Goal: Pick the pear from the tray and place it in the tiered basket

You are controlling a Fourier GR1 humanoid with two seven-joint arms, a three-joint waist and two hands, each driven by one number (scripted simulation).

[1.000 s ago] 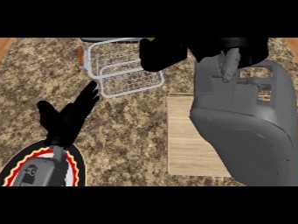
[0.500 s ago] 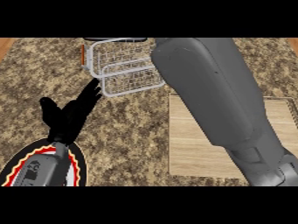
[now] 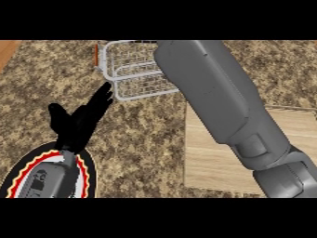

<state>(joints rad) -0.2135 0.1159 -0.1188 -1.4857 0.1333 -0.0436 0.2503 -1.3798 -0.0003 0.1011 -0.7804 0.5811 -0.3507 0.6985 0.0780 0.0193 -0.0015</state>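
The white wire tiered basket (image 3: 130,74) stands at the back of the counter, left of centre. My right forearm (image 3: 215,102) reaches from the lower right diagonally across the basket's right part to the view's top edge; its hand lies beyond that edge. The pear shows nowhere. The wooden tray (image 3: 294,139) lies at the right, partly under the forearm, and its visible part is bare. My left hand (image 3: 82,121) rests open at the lower left, fingers pointing up-right towards the basket's near corner.
A round plate (image 3: 16,172) with a black, red and yellow rim lies at the lower left under my left forearm. A thin orange strip (image 3: 95,55) stands by the basket's left side. Wooden flooring borders the speckled counter (image 3: 147,139) at both upper corners.
My right arm has stretched forwards and leftwards over the basket, and its hand has passed out of view at the top. The left hand has stayed put.
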